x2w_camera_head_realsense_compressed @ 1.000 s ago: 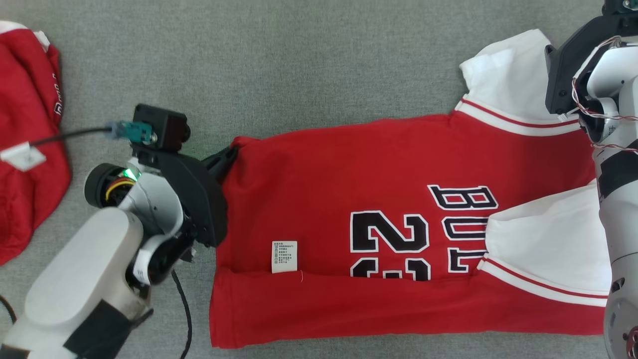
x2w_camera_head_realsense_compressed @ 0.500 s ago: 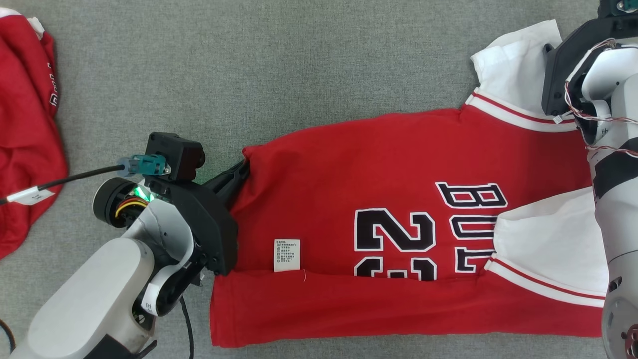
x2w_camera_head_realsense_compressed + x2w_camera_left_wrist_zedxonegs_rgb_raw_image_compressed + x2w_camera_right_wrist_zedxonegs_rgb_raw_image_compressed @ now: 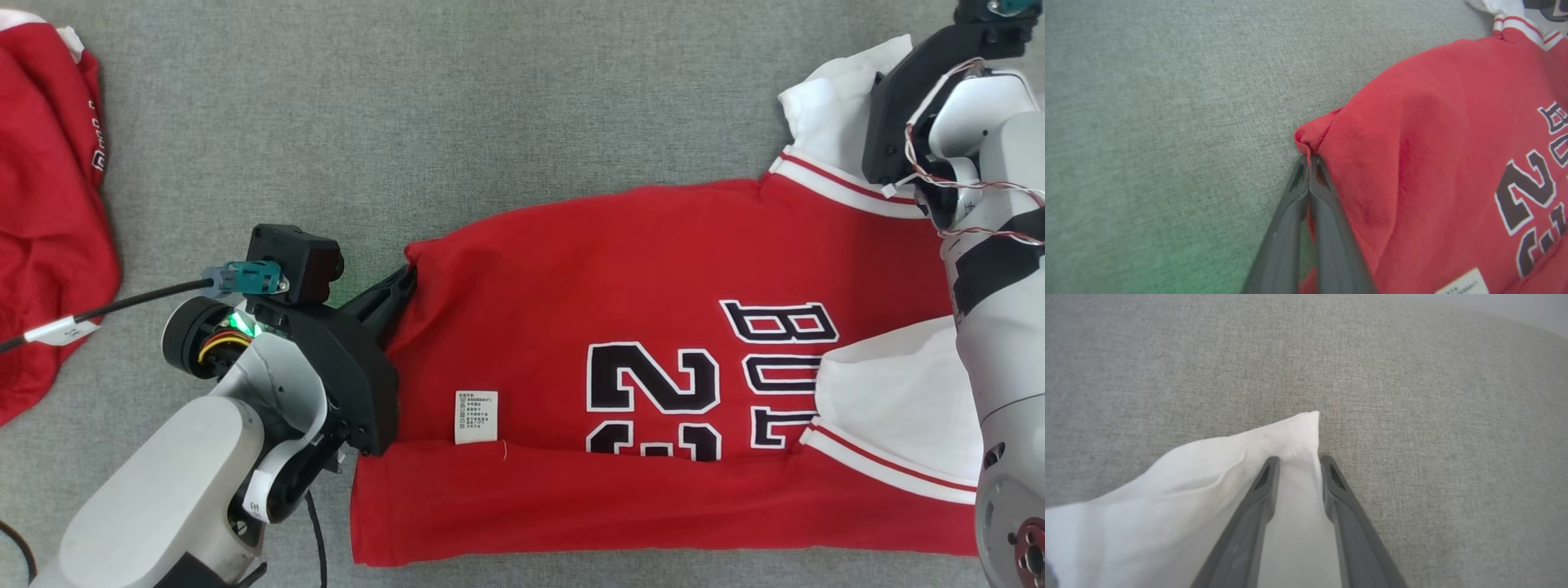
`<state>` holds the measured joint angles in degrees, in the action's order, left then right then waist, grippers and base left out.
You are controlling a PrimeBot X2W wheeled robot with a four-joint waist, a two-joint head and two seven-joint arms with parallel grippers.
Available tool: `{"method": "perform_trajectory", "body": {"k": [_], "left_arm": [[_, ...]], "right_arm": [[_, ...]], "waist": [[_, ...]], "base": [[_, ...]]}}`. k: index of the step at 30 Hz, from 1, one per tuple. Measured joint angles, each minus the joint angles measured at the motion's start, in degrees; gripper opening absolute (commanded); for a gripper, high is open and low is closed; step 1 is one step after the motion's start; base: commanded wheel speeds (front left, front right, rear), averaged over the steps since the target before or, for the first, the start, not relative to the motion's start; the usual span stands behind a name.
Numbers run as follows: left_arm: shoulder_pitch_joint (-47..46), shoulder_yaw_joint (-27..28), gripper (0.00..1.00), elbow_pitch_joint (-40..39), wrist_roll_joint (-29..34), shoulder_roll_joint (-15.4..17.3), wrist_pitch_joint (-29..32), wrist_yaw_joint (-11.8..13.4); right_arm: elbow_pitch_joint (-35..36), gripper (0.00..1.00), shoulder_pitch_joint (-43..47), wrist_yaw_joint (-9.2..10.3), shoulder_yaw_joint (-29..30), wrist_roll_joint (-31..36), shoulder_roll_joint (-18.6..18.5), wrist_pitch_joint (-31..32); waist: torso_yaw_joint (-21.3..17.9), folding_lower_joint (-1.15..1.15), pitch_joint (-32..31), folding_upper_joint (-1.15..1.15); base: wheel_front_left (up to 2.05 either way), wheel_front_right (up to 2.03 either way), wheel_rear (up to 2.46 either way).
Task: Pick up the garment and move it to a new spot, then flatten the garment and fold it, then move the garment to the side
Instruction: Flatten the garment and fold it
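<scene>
The garment (image 3: 653,343) is a red jersey with white sleeves and black "23" lettering, spread on the grey cloth surface with its lower part folded up. My left gripper (image 3: 406,279) is shut on the jersey's red hem corner (image 3: 1310,136), its fingers (image 3: 1327,212) pressed together. At the far right my right wrist (image 3: 906,106) hangs over the upper white sleeve (image 3: 824,98). In the right wrist view my right gripper (image 3: 1299,459) stands open, its two fingers straddling the sleeve's pointed tip (image 3: 1294,437), with white cloth between them.
A second red garment (image 3: 49,204) lies bunched at the left edge. A black cable (image 3: 122,302) runs from my left wrist towards it. A white care label (image 3: 476,416) shows on the jersey. Bare grey surface (image 3: 449,106) stretches beyond the jersey.
The head view has shifted slightly. My right wrist has moved left over the white sleeve, which has bunched a little. The left gripper keeps hold of the hem corner.
</scene>
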<state>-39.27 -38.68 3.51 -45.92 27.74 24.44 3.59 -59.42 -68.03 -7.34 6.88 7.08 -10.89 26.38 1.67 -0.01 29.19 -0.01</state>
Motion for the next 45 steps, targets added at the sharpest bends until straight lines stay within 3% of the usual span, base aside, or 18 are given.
{"method": "perform_trajectory", "body": {"k": [1, 2, 3, 9, 22, 28, 32, 35, 39, 45], "left_arm": [[0.00, -0.02, 0.00, 0.00, 0.02, -0.10, -0.13, 0.02], [-0.01, -0.07, 0.00, 0.03, 0.03, -0.23, -0.19, 0.05], [-0.01, -0.07, 0.00, 0.10, 0.04, -0.30, -0.55, 0.19], [-0.22, 0.78, 0.00, 2.78, 1.77, -1.75, -5.38, 1.55], [-2.11, 4.61, 0.00, 12.20, 3.46, -7.49, -17.31, 5.09], [-0.14, 6.92, 0.00, 13.14, 0.93, -8.57, -21.99, 4.43], [3.34, 6.97, 0.00, 12.51, 0.42, -8.73, -24.23, 3.89], [6.64, 6.86, 0.00, 11.84, 0.42, -8.24, -25.99, 3.85], [9.98, 6.49, 0.00, 10.96, 0.45, -7.73, -27.89, 3.63], [12.92, 6.47, 0.00, 10.32, 0.09, -7.25, -28.91, 3.78]], "right_arm": [[-0.18, 0.30, -0.11, -0.04, -0.47, 0.00, -0.03, -0.07], [-0.31, 0.11, -0.19, -0.05, -0.66, -0.01, -0.08, -0.24], [-0.38, 0.00, -0.29, -0.12, -0.82, -0.01, -0.18, -0.66], [0.20, 0.00, -0.02, -0.26, 0.60, 1.15, -1.14, -5.25], [1.77, 0.00, 1.36, -0.23, 5.21, 2.75, 0.74, -19.50], [1.04, 0.00, 2.55, -0.23, 5.14, -7.14, 2.21, -24.14], [3.97, 0.00, 6.85, -0.22, 0.52, -15.66, 2.89, -23.43], [9.71, 0.00, 12.45, -0.22, -4.35, -22.85, 1.88, -21.19], [20.65, 0.00, 22.19, -0.22, -9.42, -31.85, -2.37, -16.24], [32.63, 0.00, 33.29, -0.22, -9.12, -36.75, -7.12, -11.67]], "waist": [[0.06, 0.00, 0.08, 0.00], [0.10, 0.00, 0.16, 0.00], [0.12, 0.00, 0.24, 0.00], [-0.33, 0.01, -0.04, 0.01], [-1.99, 0.01, -3.47, 0.01], [-2.29, 0.01, -5.92, 0.01], [-2.46, 0.01, -7.56, 0.01], [-2.74, 0.01, -8.88, 0.01], [-3.44, 0.00, -10.50, 0.01], [-4.69, 0.00, -12.21, 0.01]], "base": [[0.00, 0.00, 0.00], [0.00, 0.00, 0.00], [0.00, 0.00, 0.00], [0.00, 0.00, 0.00], [0.00, 0.00, 0.00], [0.00, 0.00, 0.00], [0.00, 0.00, 0.00], [0.00, 0.00, 0.00], [0.00, 0.00, 0.00], [0.00, 0.00, 0.00]]}}
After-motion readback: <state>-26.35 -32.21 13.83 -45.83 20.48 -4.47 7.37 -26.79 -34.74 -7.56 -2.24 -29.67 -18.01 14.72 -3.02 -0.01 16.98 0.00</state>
